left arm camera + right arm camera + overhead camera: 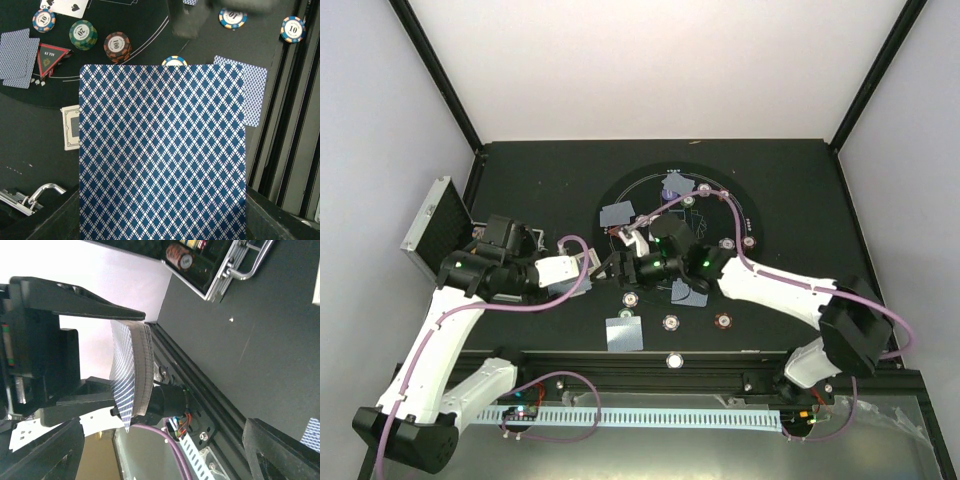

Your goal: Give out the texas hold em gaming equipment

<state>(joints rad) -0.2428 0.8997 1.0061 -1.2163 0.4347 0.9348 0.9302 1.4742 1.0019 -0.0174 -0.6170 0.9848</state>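
A black table (520,180) fills a booth of plain white walls, with a printed round play area (645,190) near its middle. Both arms reach inward and meet just left of that ring. A silver ribbed case (428,225) lies open at the table's left edge, chips showing inside it in the right wrist view. The left gripper (592,268) is clamped on a thick deck of blue diamond-backed cards (162,150), one finger on each long edge. The right gripper (623,268) faces the deck's edge with its fingers (42,450) spread wide, touching nothing. Loose cards lie around: a pair (618,213) on the ring's left, another pair (624,333) near the front edge, one card (254,95) just beside the deck's right side. A green chip stack (82,34) and a red-brown stack (117,46) stand side by side, a red triangle marker (51,57) close to their left, and single chips (292,28) are scattered well apart
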